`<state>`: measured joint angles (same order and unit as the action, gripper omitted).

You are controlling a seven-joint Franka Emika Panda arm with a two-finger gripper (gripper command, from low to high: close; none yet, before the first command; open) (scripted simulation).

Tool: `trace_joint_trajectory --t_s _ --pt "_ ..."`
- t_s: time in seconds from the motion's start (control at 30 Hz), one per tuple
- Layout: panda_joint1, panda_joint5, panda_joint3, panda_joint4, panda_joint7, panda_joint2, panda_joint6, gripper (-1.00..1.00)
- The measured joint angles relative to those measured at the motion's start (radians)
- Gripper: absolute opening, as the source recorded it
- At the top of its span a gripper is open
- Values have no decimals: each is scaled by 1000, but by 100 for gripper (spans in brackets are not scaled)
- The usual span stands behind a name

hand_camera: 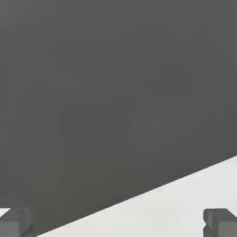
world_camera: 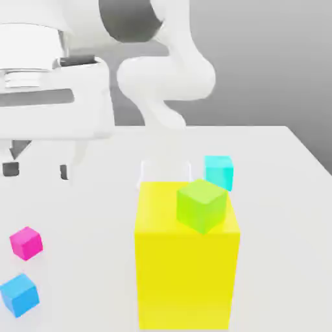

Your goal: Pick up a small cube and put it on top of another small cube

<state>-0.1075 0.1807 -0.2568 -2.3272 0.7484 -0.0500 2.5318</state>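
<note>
Four small cubes show in the exterior view. A magenta cube [world_camera: 26, 243] and a blue cube [world_camera: 19, 295] lie on the white table [world_camera: 285, 194] at the exterior view's left. Past the big yellow block [world_camera: 187, 266] rests a cyan cube [world_camera: 218, 172], and a green cube [world_camera: 202, 205] sits on that block's top. My gripper [world_camera: 37, 170] hangs open and empty above the table at the exterior view's left, above and behind the magenta cube. In the hand view my gripper [hand_camera: 118, 223] has its two dark fingertips [hand_camera: 220, 222] wide apart with nothing between them.
The tall yellow block stands in the middle of the table, much larger than the cubes. The arm's white links [world_camera: 165, 78] rise behind it. In the hand view the table's edge [hand_camera: 152, 203] runs against a dark background.
</note>
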Motion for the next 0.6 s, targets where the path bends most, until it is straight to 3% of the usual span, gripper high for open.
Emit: trace_joint_trajectory --t_s 0.33,0.5,0.53,0.6 --pt "-111 53 -57 -15 -1 356 116 0" --pt "-182 135 12 18 -58 538 237 0" --pt "-192 145 23 23 -65 558 252 -100" --pt "-192 145 23 23 -65 558 252 -100"
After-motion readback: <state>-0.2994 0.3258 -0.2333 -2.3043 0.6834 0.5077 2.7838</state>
